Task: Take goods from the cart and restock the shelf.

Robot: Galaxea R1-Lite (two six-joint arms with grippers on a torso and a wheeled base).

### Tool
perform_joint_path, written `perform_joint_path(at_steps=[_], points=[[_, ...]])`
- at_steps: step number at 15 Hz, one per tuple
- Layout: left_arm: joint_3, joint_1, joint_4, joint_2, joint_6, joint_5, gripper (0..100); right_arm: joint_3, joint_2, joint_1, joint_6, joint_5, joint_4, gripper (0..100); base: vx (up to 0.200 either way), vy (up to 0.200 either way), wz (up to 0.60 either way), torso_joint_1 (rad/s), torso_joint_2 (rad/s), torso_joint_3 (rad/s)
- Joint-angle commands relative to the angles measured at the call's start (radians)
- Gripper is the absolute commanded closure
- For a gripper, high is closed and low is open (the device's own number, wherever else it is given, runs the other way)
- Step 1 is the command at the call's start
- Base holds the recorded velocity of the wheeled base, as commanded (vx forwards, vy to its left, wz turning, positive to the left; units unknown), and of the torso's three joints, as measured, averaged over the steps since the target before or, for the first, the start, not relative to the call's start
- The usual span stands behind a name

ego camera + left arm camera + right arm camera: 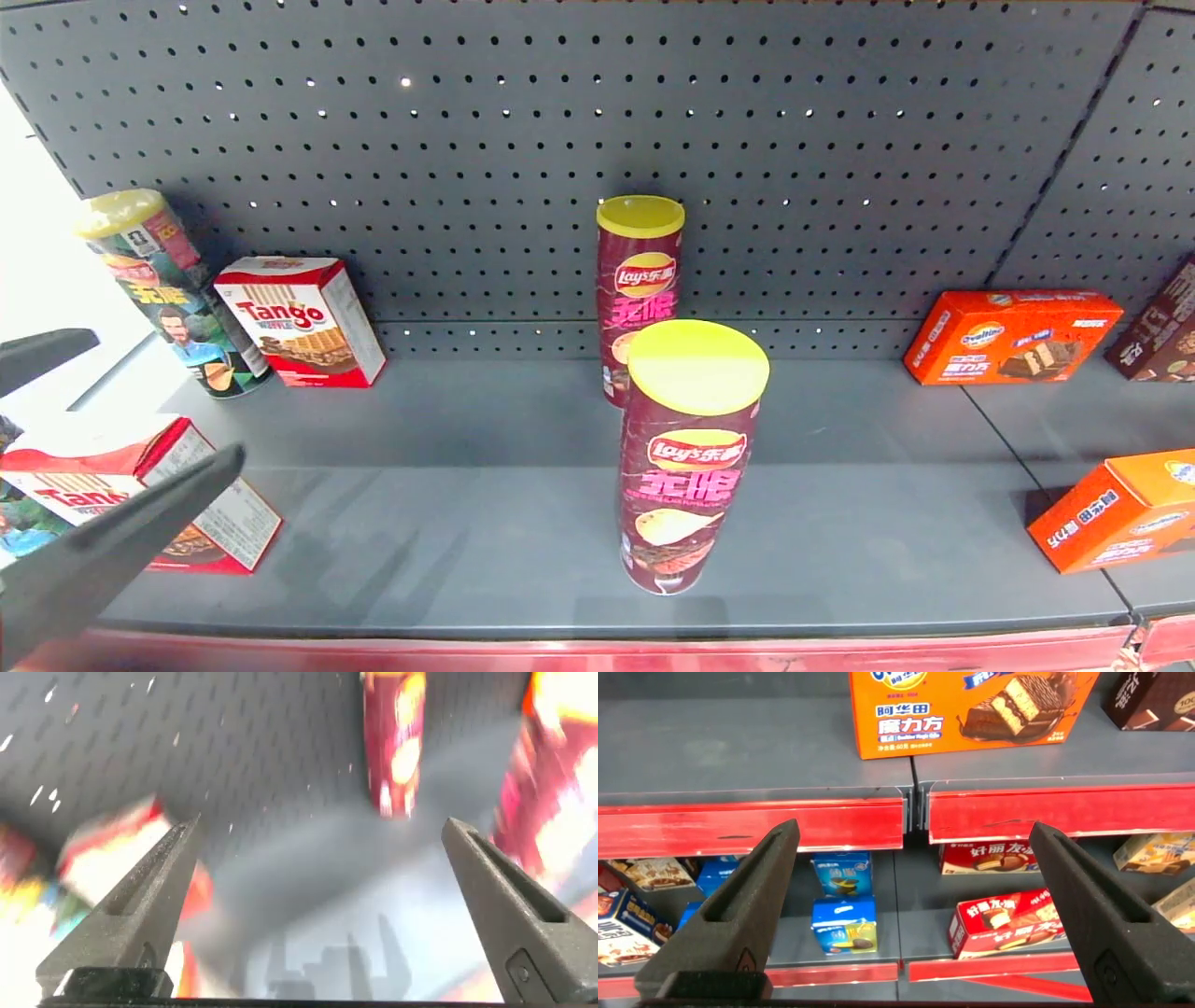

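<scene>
Far left, the left gripper [168, 392] hangs at the shelf's [467, 504] front corner, fingers spread wide and carrying nothing. Its wrist view agrees: daylight between both prongs.

Behind it stands one green chip can [163, 289] with a yellow lid, against the pegboard. Next come the wafer boxes, two of them: the back wafer box [303, 322] upright by the green can, the front wafer box [201, 523] at the shelf's lip, just under the gripper's lower finger. They look like thin, light card that dents easily, so I'd pinch across the narrow sides, gently.

Centre stage are two maroon chip cans, the rear can [639, 289] at the wall and the front can [691, 457] ahead of it, both upright. I judge them light, stiff tubes with a slick wrap, tall and tippy. Take them around mid-body, never by the soft lid.

On the right sit two orange boxes, the far orange box [1013, 336] at the back and the near orange box [1116, 509] at the front. One brown box [1162, 327] pokes in at the edge.

The right gripper [915, 831] is parted too, empty, facing the red shelf rails [831, 826] lower down.
</scene>
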Motion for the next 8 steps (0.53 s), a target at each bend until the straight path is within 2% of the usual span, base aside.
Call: perform_joint_path(at_steps=[1, 2, 4, 5, 8], points=[[0.093, 0.004, 0.375, -0.509, -0.002, 0.09, 0, 0.0, 0.002, 0.001, 0.012, 0.0, -0.002, 0, 0.0, 0.0, 0.0, 0.0, 0.0, 0.0], [0.101, 0.005, 0.453, -0.59, -0.006, 0.116, 0, 0.002, 0.0, 0.001, 0.061, -0.008, -0.008, 0, 0.0, 0.0, 0.0, 0.0, 0.0, 0.0], [0.125, 0.014, 0.534, -0.688, -0.012, 0.144, 0, 0.0, 0.002, 0.001, -0.006, 0.002, -0.003, 0, 0.0, 0.0, 0.0, 0.0, 0.0, 0.0], [0.176, 0.037, 0.54, -0.73, -0.016, 0.147, 0, 0.002, 0.0, 0.001, -0.009, 0.005, -0.005, 0, 0.0, 0.0, 0.0, 0.0, 0.0, 0.0], [0.309, 0.099, 0.528, -0.789, -0.062, 0.147, 0, 0.002, 0.002, 0.001, -0.011, 0.005, -0.005, 0, 0.0, 0.0, 0.0, 0.0, 0.0, 0.0]])
